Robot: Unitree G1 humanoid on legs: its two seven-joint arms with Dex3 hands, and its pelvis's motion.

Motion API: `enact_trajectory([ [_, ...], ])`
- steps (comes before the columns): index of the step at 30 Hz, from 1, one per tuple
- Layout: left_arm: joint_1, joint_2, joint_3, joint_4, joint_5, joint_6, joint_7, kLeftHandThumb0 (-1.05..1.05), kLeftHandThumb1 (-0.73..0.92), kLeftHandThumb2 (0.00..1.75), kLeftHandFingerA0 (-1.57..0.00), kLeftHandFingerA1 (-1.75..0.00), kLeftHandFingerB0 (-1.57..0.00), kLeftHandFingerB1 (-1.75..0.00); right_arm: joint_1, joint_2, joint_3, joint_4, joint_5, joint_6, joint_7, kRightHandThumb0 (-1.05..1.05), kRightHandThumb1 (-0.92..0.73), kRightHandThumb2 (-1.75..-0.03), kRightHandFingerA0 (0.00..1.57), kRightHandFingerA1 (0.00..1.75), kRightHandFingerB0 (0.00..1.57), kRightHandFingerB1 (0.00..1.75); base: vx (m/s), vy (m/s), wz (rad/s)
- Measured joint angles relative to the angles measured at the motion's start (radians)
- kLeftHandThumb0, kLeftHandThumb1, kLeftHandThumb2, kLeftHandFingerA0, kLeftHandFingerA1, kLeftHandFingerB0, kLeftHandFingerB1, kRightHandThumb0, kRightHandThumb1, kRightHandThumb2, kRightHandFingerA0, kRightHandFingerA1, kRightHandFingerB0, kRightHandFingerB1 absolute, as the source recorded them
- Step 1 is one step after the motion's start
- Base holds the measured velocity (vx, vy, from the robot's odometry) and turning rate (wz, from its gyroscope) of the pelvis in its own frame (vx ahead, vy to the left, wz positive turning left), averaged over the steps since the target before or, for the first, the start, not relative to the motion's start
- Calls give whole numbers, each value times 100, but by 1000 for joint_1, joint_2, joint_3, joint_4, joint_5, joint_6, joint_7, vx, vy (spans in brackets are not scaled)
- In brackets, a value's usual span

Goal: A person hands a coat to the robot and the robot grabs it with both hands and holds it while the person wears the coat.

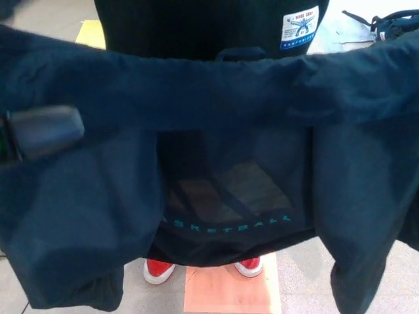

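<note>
The dark coat (pixel 216 98) stretched across nearly the whole view, spread open before a person (pixel 196 26) in red shoes (pixel 159 270). The left hand (pixel 42 131) lay against its left side; its grip could not be told. The right hand was out of view.

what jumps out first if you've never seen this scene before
A dark navy coat spread wide fills nearly the whole head view, its lining hanging open in the middle. At the left edge the robot's left hand shows as a blurred black shape against the fabric. Below, red shoes peek out over an orange floor patch, and a white label sits top right.
</note>
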Motion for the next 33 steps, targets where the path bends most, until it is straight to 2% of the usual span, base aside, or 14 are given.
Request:
enact_trajectory([
  [2,-82,37,-42,74,0,8,-36,-83,52,94,-3,-34,-2,-19,-60,-65,34,43,7,33,38,-78,-59,-59,24,38,8,23,0,0,0],
  [3,-105,47,-56,96,0,11,-47,-83,52,94,-3,-33,-2,-18,-78,-84,46,57,10,43,49,-82,-53,-88,16,45,5,18,0,0,0],
  [15,-385,119,-235,327,-1,59,-242,-85,51,93,-4,-32,-4,-17,-310,-210,262,256,25,127,236,-79,-51,-91,3,40,4,14,0,0,0],
  [16,-394,121,-242,334,-1,61,-251,-87,53,93,-7,-31,-9,-14,-320,-210,271,264,25,129,244,-84,-66,-60,10,30,0,18,0,0,0],
  [18,-434,130,-271,364,-1,70,-290,-88,54,94,-7,-31,-11,-12,-363,-210,312,298,26,141,279,-80,-51,-93,2,34,1,13,0,0,0],
  [20,-464,135,-295,387,-1,76,-320,-90,56,95,-7,-35,-12,-11,-397,-210,346,327,26,150,308,-83,-64,-60,8,29,0,18,0,0,0],
  [21,-481,137,-308,401,-1,79,-338,-87,53,94,-5,-37,-7,-14,-418,-210,366,344,26,156,326,-78,-49,-90,1,33,1,13,0,0,0],
  [22,-494,138,-318,411,-1,82,-351,-86,52,94,-5,-40,-3,-14,-433,-210,382,356,25,161,339,-82,-62,-59,17,32,0,18,0,0,0],
  [24,-525,142,-342,435,-1,90,-388,-91,67,60,-18,-32,-3,-22,-475,-210,423,388,25,175,377,-81,-49,-87,13,44,0,12,0,0,0],
  [26,-545,144,-357,449,-1,96,-413,-91,54,88,-11,-40,-6,-18,-500,-210,450,407,25,185,403,-84,-62,-59,17,33,0,19,0,0,0],
  [27,-557,146,-368,458,-1,100,-431,-81,50,91,-3,-40,-5,-18,-518,-210,470,421,25,192,421,-83,-51,-90,13,46,0,11,0,0,0],
  [30,-590,149,-396,479,-2,114,-481,-84,51,91,-4,-35,-8,-16,-564,-209,523,457,24,211,472,-88,-65,-63,12,35,0,14,0,0,0],
  [32,-612,151,-415,491,-4,126,-521,-86,61,59,-10,-28,-5,-24,-597,-209,563,483,23,223,511,-90,-55,-72,13,41,0,10,0,0,0],
  [33,-617,151,-420,493,-4,129,-531,-78,48,88,-4,-37,-6,-21,-605,-209,573,489,23,226,521,-89,-66,-61,17,36,0,18,0,0,0],
])
